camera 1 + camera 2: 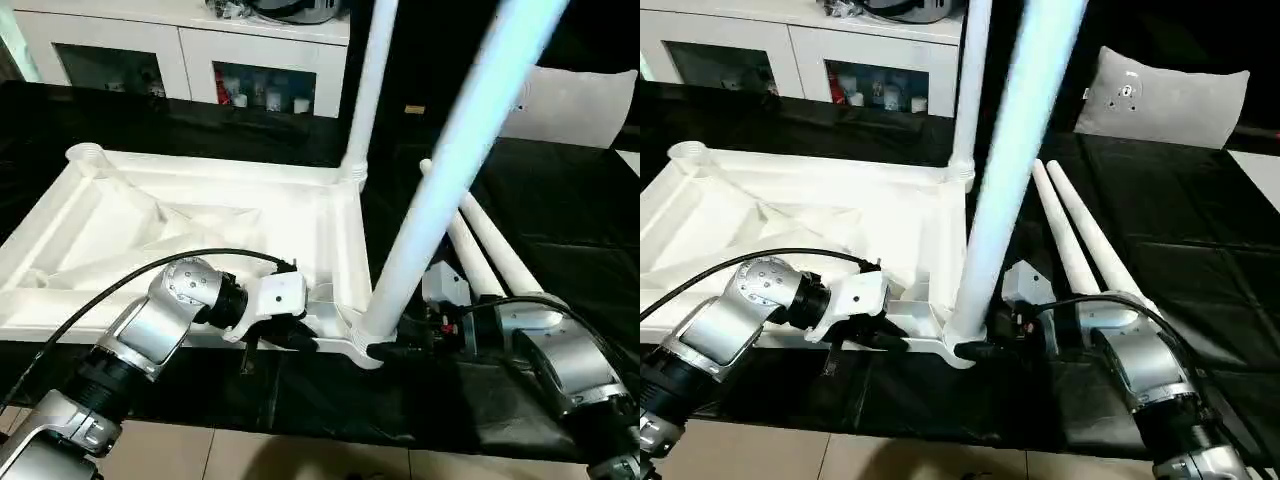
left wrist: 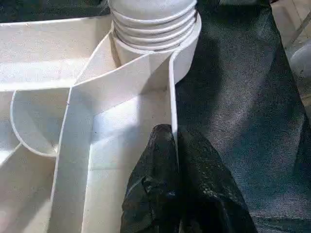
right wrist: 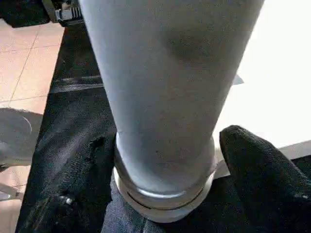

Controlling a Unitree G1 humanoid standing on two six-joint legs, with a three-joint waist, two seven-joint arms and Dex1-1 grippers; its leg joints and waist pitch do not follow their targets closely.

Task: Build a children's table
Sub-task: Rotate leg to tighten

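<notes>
My left gripper (image 2: 176, 145) is pinched shut on the rim wall of the upturned children's table (image 1: 200, 225), which lies on the black cloth (image 1: 1160, 250). My right gripper (image 3: 167, 167) straddles the near corner leg (image 1: 440, 170) at its base, fingers apart. The plastic looks light, stiff and slick, so I'd grip low by the socket; two spare legs (image 1: 1080, 240) lie beyond.

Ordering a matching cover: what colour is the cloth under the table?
Black cloth, clearest in the right eye view.

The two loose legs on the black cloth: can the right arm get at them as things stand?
Probably yes: the two loose legs lie uncovered just beyond the right gripper, whose jaws now stand around the near upright leg.
</notes>
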